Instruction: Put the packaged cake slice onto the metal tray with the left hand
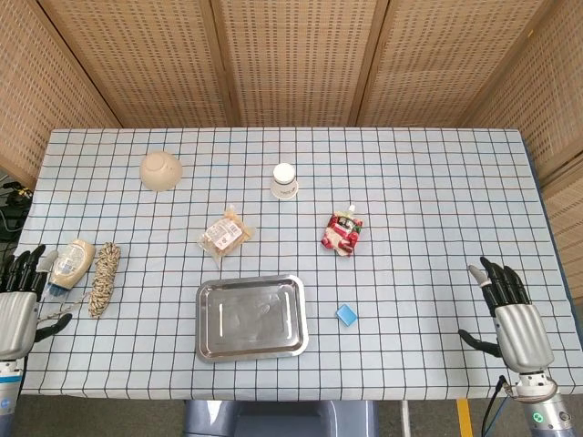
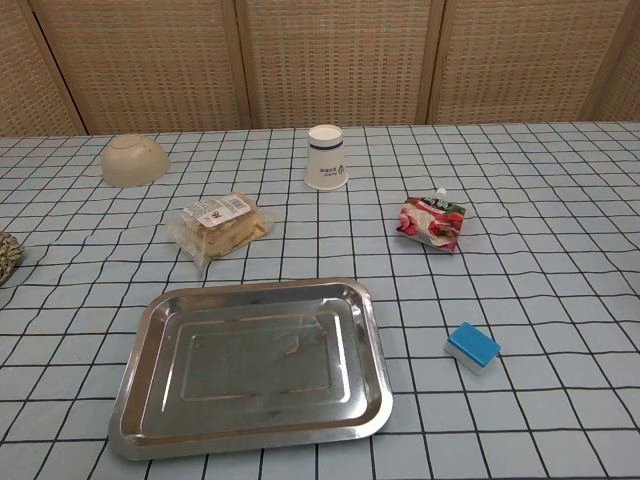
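Shiny rectangular metal tray (image 2: 250,440) lies near crinkly clear-wrapped packaged cake slice (image 2: 218,225).

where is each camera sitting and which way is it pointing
Head view: high above the near table edge, looking steeply down at the whole table; left hand and right hand show at the bottom corners.
Chest view: low at the near edge, looking forward across the table toward the wicker wall; no hands show.
Shared: metal tray, packaged cake slice, upturned cup.
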Controlling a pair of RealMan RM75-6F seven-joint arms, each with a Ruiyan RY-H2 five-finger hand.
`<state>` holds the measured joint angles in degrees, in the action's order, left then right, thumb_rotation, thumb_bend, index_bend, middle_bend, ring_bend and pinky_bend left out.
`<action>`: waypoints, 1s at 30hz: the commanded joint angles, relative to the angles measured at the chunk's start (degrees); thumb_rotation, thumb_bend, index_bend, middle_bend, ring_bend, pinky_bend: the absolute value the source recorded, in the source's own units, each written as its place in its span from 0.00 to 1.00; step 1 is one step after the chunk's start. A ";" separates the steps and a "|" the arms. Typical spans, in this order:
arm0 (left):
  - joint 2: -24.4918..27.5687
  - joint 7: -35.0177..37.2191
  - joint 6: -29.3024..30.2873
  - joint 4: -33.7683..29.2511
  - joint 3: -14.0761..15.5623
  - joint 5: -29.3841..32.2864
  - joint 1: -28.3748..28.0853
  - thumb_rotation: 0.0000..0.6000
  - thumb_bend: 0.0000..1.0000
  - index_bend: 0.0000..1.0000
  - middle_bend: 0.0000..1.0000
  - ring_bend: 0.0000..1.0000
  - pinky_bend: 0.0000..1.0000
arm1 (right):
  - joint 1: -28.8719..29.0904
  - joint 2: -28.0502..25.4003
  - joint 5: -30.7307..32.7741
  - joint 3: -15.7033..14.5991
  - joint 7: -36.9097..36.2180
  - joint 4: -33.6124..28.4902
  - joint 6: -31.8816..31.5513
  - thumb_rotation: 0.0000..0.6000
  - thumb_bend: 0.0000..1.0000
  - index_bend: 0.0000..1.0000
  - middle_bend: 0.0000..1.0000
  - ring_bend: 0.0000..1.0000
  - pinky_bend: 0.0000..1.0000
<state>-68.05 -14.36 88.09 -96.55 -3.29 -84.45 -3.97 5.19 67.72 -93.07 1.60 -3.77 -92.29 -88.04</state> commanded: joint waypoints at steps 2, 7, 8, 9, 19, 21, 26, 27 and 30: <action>0.12 -0.01 -0.12 -0.18 0.08 0.03 0.01 1.00 0.00 0.00 0.00 0.00 0.00 | 0.01 -0.12 -0.07 -0.12 -0.08 -0.10 0.16 1.00 0.06 0.03 0.00 0.00 0.00; 0.10 0.23 -0.25 -0.15 0.22 -0.40 -0.10 1.00 0.00 0.00 0.00 0.00 0.00 | 0.03 -0.45 -0.03 -0.17 -0.46 -0.43 0.31 1.00 0.06 0.03 0.00 0.00 0.00; 0.02 0.21 -0.55 -0.12 0.21 -0.33 -0.25 1.00 0.00 0.00 0.00 0.00 0.00 | 0.07 -0.60 0.07 -0.09 -0.66 -0.54 0.36 1.00 0.06 0.03 0.00 0.00 0.00; -0.06 0.15 -0.81 -0.13 0.15 -0.23 -0.41 1.00 0.00 0.00 0.00 0.00 0.00 | 0.10 -0.72 0.19 -0.01 -0.77 -0.59 0.40 1.00 0.06 0.03 0.00 0.00 0.00; 0.34 -4.49 -8.66 -2.67 -3.63 2.68 -6.96 1.00 0.00 0.00 0.00 0.00 0.00 | 0.39 -2.16 2.48 1.44 -3.70 -0.59 0.84 1.00 0.06 0.03 0.00 0.00 0.00; 0.86 -6.92 -12.63 -4.04 -5.29 5.14 -9.90 1.00 0.00 0.00 0.00 0.00 0.00 | 0.53 -2.29 2.70 1.59 -4.24 -0.62 1.07 1.00 0.06 0.03 0.00 0.00 0.00; 0.90 -13.38 -23.60 -5.84 -9.20 12.74 -18.49 1.00 0.00 0.00 0.00 0.00 0.00 | 0.89 -2.40 3.56 1.94 -5.29 -0.42 1.94 1.00 0.06 0.03 0.00 0.00 0.00; 0.73 -14.40 -25.60 -5.94 -9.87 14.65 -20.09 1.00 0.00 0.00 0.00 0.00 0.00 | 0.98 -2.39 3.81 2.01 -5.49 -0.33 2.21 1.00 0.06 0.03 0.00 0.00 0.00; -0.29 -17.36 -30.75 -5.30 -11.73 20.02 -25.01 1.00 0.00 0.00 0.00 0.00 0.00 | 1.27 -2.37 4.72 2.25 -6.12 0.10 3.10 1.00 0.06 0.03 0.00 0.00 0.00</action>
<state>-67.57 -27.73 62.79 -101.53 -12.17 -70.03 -23.58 6.34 65.34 -88.60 3.74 -9.68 -92.35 -85.18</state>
